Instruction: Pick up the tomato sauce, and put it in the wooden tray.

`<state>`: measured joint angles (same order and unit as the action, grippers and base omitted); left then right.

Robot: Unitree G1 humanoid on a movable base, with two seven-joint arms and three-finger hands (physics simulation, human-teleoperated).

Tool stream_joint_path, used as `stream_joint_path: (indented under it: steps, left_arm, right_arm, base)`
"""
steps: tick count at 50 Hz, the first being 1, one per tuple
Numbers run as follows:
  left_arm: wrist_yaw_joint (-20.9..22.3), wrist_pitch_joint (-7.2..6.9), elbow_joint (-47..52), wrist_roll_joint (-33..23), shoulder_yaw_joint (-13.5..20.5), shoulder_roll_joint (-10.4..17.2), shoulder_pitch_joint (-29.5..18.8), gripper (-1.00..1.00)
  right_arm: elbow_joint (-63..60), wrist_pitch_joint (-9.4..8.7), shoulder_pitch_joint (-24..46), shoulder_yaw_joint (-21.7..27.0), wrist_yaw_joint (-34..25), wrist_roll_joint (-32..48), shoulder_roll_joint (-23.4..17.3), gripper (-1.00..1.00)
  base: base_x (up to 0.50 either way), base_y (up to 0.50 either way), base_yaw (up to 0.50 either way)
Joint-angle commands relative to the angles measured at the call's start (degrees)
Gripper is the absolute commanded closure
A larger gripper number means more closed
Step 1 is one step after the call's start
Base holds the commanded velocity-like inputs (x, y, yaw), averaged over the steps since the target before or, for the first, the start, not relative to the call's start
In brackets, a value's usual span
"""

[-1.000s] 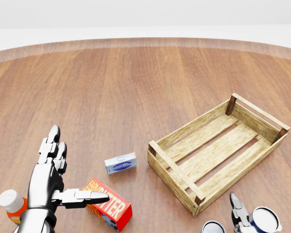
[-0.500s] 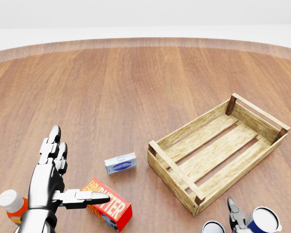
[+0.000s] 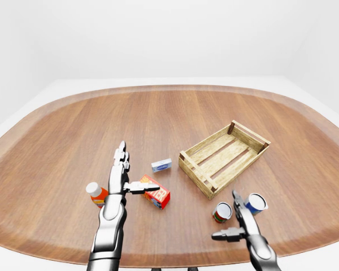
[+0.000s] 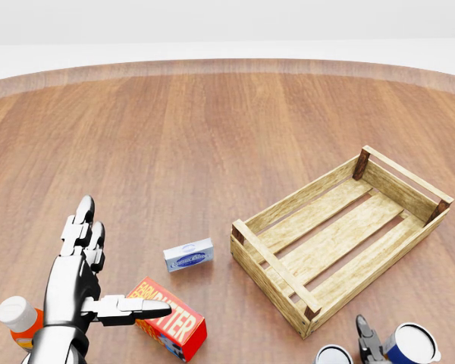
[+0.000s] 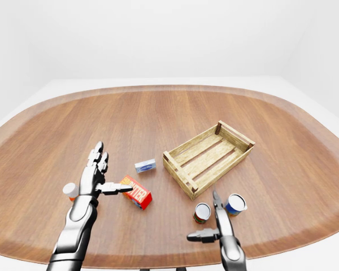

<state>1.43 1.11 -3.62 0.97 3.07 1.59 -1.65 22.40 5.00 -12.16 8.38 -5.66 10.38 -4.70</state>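
Red box (image 4: 169, 320): large white lettering, partly hidden, legible portion "TTER"; small blue-and-white box (image 4: 189, 255): dark oval label, text unreadable.

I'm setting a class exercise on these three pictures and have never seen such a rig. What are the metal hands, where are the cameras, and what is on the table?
These are simulator renders of a humanoid robot, seen from three cameras on its head looking out over its own arms. The two wide pictures are its left and right eyes; the third looks more steeply down.

The left robot hand and right robot hand each have several fingers. Both are open and hold nothing.

On the wooden table lie an empty wooden tray, a red box, a small blue-and-white box, an orange bottle with a white cap, and two cans: a red-and-green one and a blue one, either side of the right robot hand.
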Motion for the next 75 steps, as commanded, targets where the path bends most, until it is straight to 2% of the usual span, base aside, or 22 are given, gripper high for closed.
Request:
stream_joint_path:
  steps: [1, 18, 29, 45, 46, 47, 49, 50, 65, 72, 75]
  left_arm:
    - [0.0, 0.06, -0.1, 0.0, -0.1, 0.0, 0.0, -1.00]
    - [0.0, 0.36, -0.2, -0.1, -0.1, 0.0, 0.2, -1.00]
    - [0.0, -0.51, 1.1, -0.1, -0.1, -0.1, 0.6, -1.00]
    - [0.1, -0.58, 1.2, -0.1, -0.2, -0.1, 0.6, -1.00]
    - [0.0, -0.50, 0.9, -0.1, -0.1, -0.1, 0.4, -1.00]
    - [0.0, -0.48, 0.8, -0.1, -0.1, -0.1, 0.3, -1.00]
    - [0.0, -0.30, 0.5, 0.0, -0.1, -0.1, 0.2, -1.00]
    - [0.0, 0.03, 0.0, -0.1, 0.0, -0.1, 0.0, -1.00]
    - [-0.1, 0.21, -0.7, 0.3, 0.4, 0.2, -0.5, -1.00]
    - [-0.2, -0.16, 0.0, 0.3, 0.2, 0.1, -0.2, -1.00]
    - [-0.1, 0.13, -0.4, 0.2, 0.2, 0.1, -0.2, -1.00]
  right_arm:
    - [-3.2, 0.00, -0.7, -0.7, -0.1, 0.2, 0.4, -1.00]
    - [-5.5, 0.00, -1.5, -0.9, -0.4, 0.9, 0.9, -1.00]
    - [-2.6, 0.00, -0.8, -1.0, 0.2, 0.9, 0.7, -1.00]
    - [-0.5, 0.00, 0.3, -1.0, 0.8, 0.4, 0.3, -1.00]
    - [-0.6, 0.00, 0.3, -1.0, 0.8, 0.5, 0.3, -0.76]
    - [-0.8, 0.00, 0.2, -1.1, 0.9, 0.6, 0.3, 0.07]
    - [-0.9, 0.00, 0.2, -1.0, 1.0, 0.6, 0.3, 0.76]
    - [-0.9, 0.00, 0.2, -1.0, 1.0, 0.6, 0.3, 1.00]
    - [-4.5, 0.00, -0.2, -0.8, 0.3, 0.2, 0.6, 1.00]
    - [-7.7, 0.00, -0.8, -0.5, -0.3, 0.0, 0.8, 1.00]
    - [-9.7, 0.00, -1.0, -0.2, -0.8, -0.1, 0.9, 1.00]
  base:
    - [0.00, 0.00, 0.00]
    - [0.00, 0.00, 0.00]
    - [0.00, 0.00, 0.00]
    - [0.00, 0.00, 0.00]
    - [0.00, 0.00, 0.00]
    - [0.00, 0.00, 0.00]
    - [0.00, 0.00, 0.00]
    - [0.00, 0.00, 0.00]
    - [0.00, 0.00, 0.00]
    - [0.00, 0.00, 0.00]
    - [0.00, 0.00, 0.00]
